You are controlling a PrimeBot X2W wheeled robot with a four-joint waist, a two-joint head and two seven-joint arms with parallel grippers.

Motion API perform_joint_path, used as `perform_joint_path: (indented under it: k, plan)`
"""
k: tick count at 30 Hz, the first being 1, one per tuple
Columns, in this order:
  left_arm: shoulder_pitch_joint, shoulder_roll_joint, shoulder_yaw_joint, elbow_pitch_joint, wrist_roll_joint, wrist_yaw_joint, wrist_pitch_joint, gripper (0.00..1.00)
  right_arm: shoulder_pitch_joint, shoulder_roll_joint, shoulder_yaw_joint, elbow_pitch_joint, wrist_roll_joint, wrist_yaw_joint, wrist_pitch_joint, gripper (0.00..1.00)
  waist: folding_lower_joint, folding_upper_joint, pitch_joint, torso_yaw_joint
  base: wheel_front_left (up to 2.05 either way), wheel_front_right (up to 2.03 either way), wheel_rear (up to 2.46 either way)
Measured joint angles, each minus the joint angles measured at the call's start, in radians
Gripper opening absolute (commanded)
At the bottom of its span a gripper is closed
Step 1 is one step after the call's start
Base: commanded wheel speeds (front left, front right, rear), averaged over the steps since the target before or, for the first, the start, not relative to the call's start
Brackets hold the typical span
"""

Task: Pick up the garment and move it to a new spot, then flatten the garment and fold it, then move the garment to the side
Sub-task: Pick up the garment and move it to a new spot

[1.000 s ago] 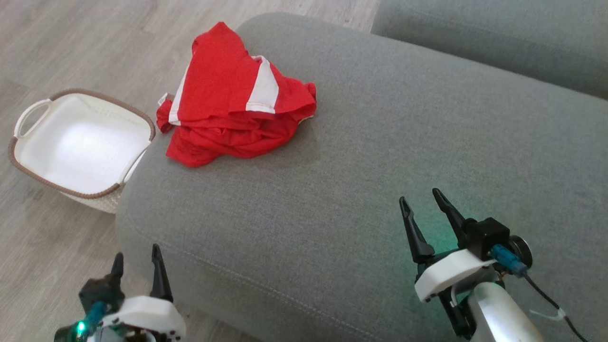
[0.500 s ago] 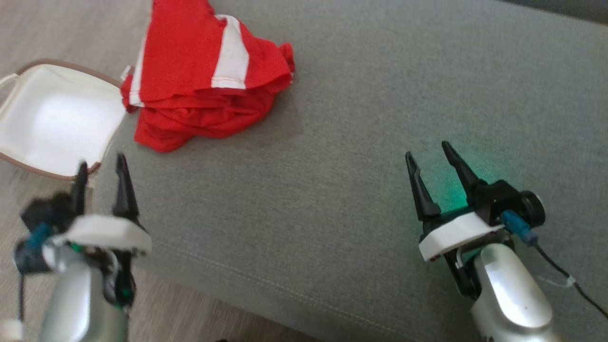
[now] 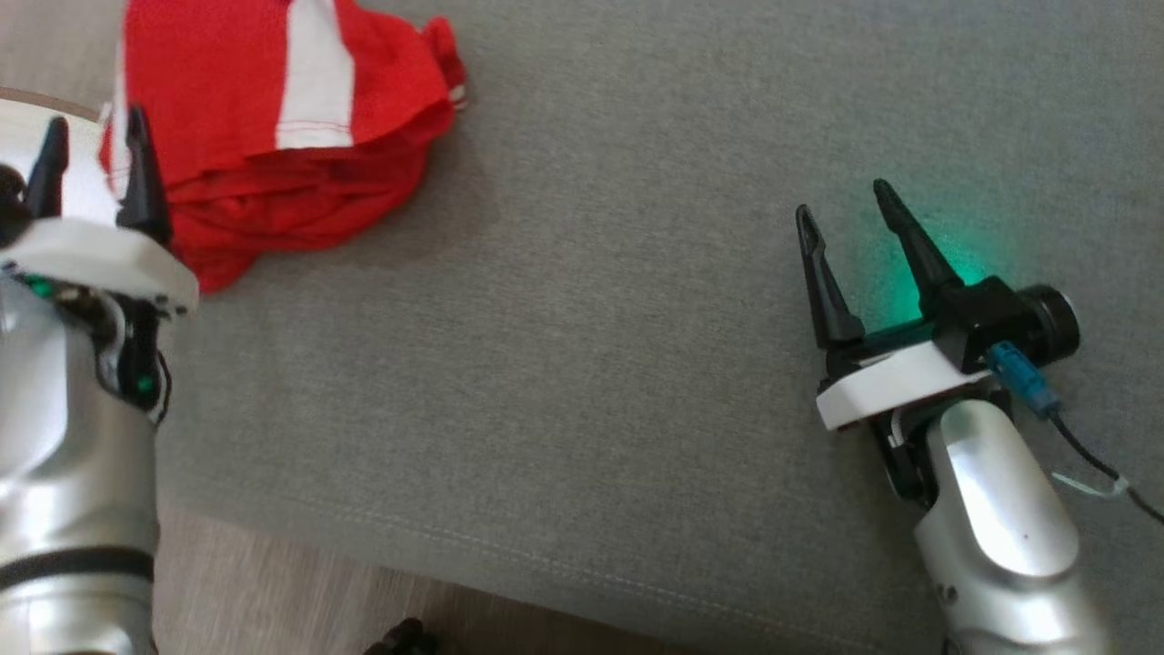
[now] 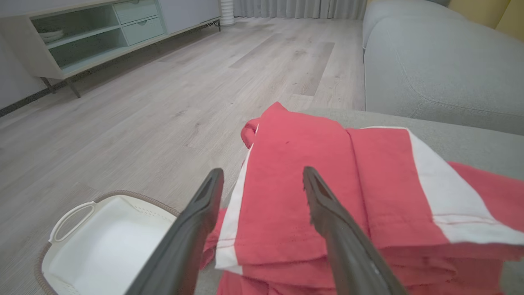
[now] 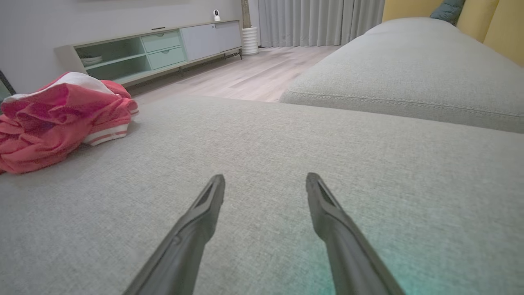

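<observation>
On the head camera the red-and-white garment (image 3: 273,136) lies bunched at eleven o'clock, on the far-left corner of the grey sofa cushion (image 3: 591,382), with its folds reaching the cushion's left edge. My left gripper (image 3: 95,120) hangs at ten o'clock with its fingers spread apart and gripping nothing, the tips at the cloth's near-left edge. I cannot tell whether they touch it. On the left wrist camera a white basket (image 4: 139,196) sits at seven o'clock on the wood floor (image 4: 163,102), just beside that cushion edge. My right gripper (image 3: 844,202) is at three o'clock on the head camera — fingers apart, holding nothing, low over bare cushion. From the garment across to it the cushion is open fabric. The cushion's front edge runs along six o'clock, with floor below.
</observation>
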Motion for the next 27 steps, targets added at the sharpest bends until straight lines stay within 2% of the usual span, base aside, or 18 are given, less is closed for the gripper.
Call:
perform_joint_path:
  k: [7,15,16,18,19,27]
  plan:
    - [-0.144,0.019,-0.042,0.179,-0.008,-0.004,0.000,1.00,-0.022,-0.001,0.007,-0.044,-0.008,0.000,-0.002,1.00,0.0000,0.0000,0.059,-0.040,0.00,0.00,0.00]
    - [-0.240,0.031,-0.046,0.361,-0.058,-0.004,0.038,1.00,-0.049,0.000,0.014,-0.070,-0.008,0.000,-0.006,1.00,0.0000,0.0000,0.100,-0.072,0.00,0.00,0.00]
    - [-0.251,0.032,-0.053,0.374,-0.059,-0.004,0.043,0.74,-0.052,0.001,0.014,-0.071,-0.008,0.000,-0.006,1.00,0.0000,0.0000,0.103,-0.074,0.00,0.00,0.00]
    - [-0.267,0.033,-0.066,0.396,-0.067,-0.008,0.046,0.12,-0.057,0.002,0.013,-0.072,-0.008,0.000,-0.009,1.00,0.0000,0.0000,0.107,-0.079,0.00,0.00,0.00]
    - [-0.273,0.032,-0.080,0.403,-0.067,-0.011,0.047,0.00,-0.060,0.002,0.012,-0.072,-0.008,0.000,-0.010,1.00,0.0000,0.0000,0.108,-0.081,0.00,0.00,0.00]
    - [-0.284,0.045,-0.145,0.434,-0.090,-0.011,0.031,0.00,-0.064,0.002,0.001,-0.053,0.000,0.000,-0.010,1.00,0.0000,0.0000,0.086,-0.090,0.00,0.00,0.00]
